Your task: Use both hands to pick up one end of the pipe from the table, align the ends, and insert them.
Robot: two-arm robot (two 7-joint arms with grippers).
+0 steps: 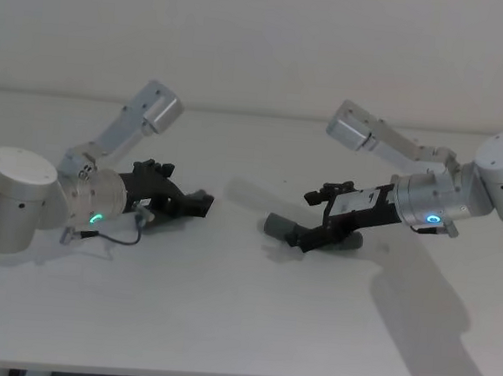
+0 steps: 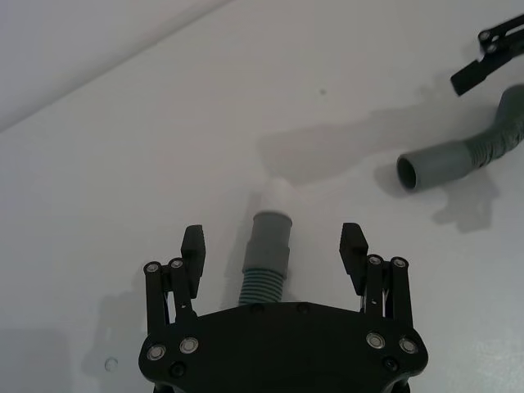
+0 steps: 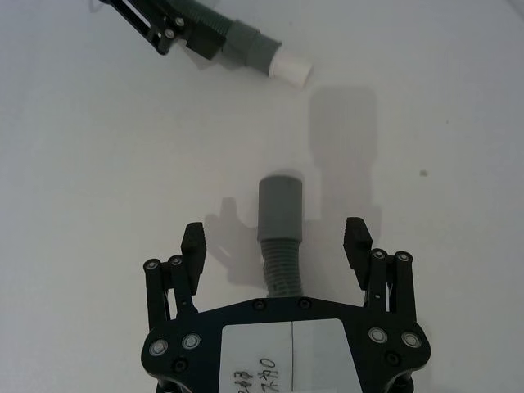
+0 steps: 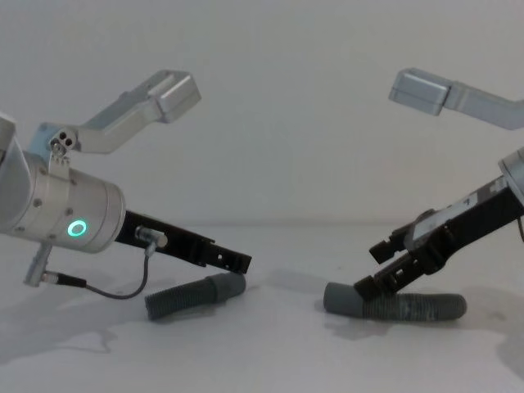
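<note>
Pipe point(image 1: 276, 225) – two pieces, both lying flat on the counter point(image 1: 224, 316), neither gripped.

Left claw point(image 2: 274, 241): spread wide, holding nothing, one finger each side of the short piece point(image 2: 267, 270) w/ a clear gap both sides. The grey cuff point(image 2: 271, 233) sits about level w/ the fingertips, and its white tip point(image 2: 277, 195) pokes out past them.

Right claw point(image 3: 276, 236): same story, fully spread and empty, straddling the long piece point(image 3: 282, 266). The fingertips are level w/ the ribbed part just behind the socket point(image 3: 281, 205), which sticks out in front.

Further out, the two ends are well apart across the counter and not in line. From the chest view both claws come down at a slant, low over their pieces.

Step in hand, as I read it: the pick-up, approach done and grip not yet made. Next move prob. calls for closing both claws evenly on the pieces near the cuffs, so the ends stay free to meet. Then lift, swing tip and socket to face each other on one axis, and push straight – the ribbed hose may flex if held too far back.
</note>
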